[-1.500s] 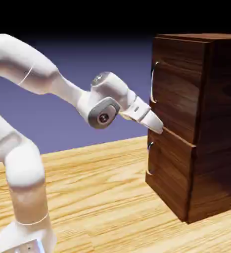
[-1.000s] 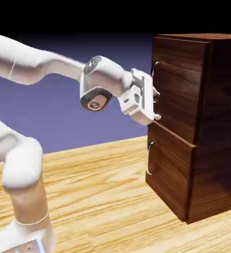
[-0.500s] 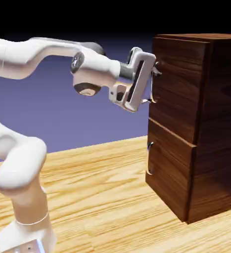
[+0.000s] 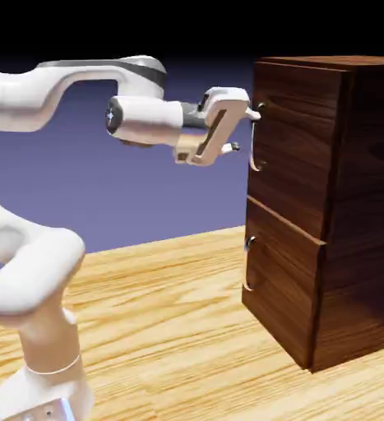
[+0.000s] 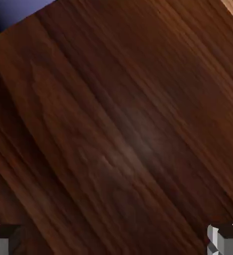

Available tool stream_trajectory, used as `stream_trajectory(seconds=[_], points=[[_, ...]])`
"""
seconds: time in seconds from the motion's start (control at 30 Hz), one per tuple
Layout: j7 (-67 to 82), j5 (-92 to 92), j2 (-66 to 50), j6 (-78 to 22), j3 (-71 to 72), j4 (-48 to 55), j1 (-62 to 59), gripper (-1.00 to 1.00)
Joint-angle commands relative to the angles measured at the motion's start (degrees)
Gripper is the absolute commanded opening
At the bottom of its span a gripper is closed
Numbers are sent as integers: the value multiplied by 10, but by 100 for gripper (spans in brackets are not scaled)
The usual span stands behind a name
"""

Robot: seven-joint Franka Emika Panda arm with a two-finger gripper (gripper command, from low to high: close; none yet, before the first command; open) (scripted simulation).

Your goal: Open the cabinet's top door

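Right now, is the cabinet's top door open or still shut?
Shut. In the exterior view the top door sits flush in the cabinet, with no gap. The open gripper is at its handle, not clamped on it.

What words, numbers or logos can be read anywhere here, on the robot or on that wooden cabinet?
None: no text, number or logo shows in either view.
The cabinet shows only wood grain and silver handles.
The white arm and its open gripper are unmarked.
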State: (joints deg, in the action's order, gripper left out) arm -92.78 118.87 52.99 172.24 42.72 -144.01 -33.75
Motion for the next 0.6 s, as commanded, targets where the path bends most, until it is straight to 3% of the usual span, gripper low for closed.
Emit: stream_trajectory(seconds=[0.0, 0.57], points=[[-11, 25, 4, 0, 9, 4, -7, 0], [-180, 426, 73, -6, 153, 61, -124, 0]])
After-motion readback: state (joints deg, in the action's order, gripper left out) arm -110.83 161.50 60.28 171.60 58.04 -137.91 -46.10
